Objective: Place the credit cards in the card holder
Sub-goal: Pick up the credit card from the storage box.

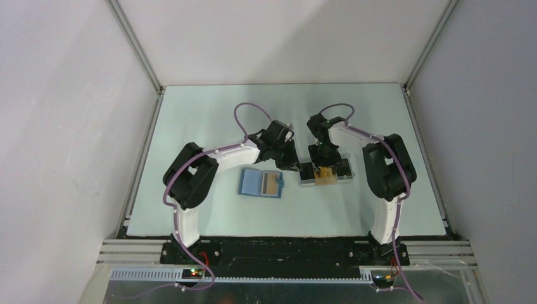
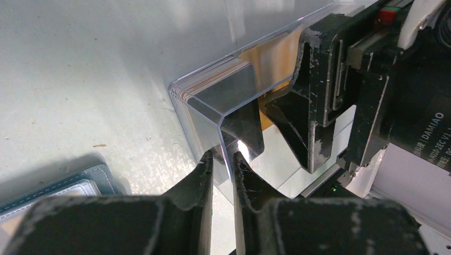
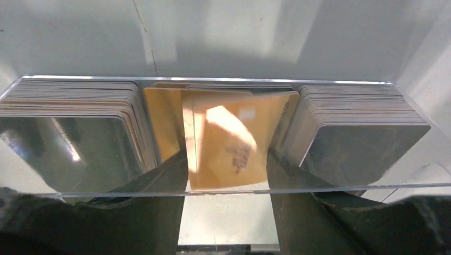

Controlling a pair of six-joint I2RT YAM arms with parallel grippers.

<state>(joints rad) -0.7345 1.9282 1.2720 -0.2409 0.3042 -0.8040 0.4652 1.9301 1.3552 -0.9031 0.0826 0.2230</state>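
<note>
My left arm (image 1: 190, 183) rises from its base at the near edge of the desk (image 1: 209, 126). It folds at a raised elbow and runs its forearm toward 2 o'clock. My right arm (image 1: 386, 171) mirrors it, with the forearm heading toward 10 o'clock and the wrist bent steeply down.

My left gripper (image 2: 222, 157) lies low and slants downward. Its jaws are almost together, pinching the thin end wall of the clear tray (image 3: 345, 187) at the corner. My right gripper (image 3: 226, 159) points down into the tray's middle compartment. Its jaws stand well apart, one finger at each side edge of a leaning yellow card (image 3: 228, 138); I cannot tell whether they press on it.

The card holder (image 1: 253, 183) lies open and flat on the desk, at about 8 o'clock from the tray and just apart from it. It is blue, and an orange card (image 1: 272, 183) shows on its right-hand leaf.

The rest of the credit cards are beyond it in the tray. Several yellow-orange ones are fanned loosely in the middle compartment. At 9 o'clock of them sits a neat stack of glossy dark cards (image 3: 69, 106), and a second dark stack (image 3: 361, 106) sits at 3 o'clock.
</note>
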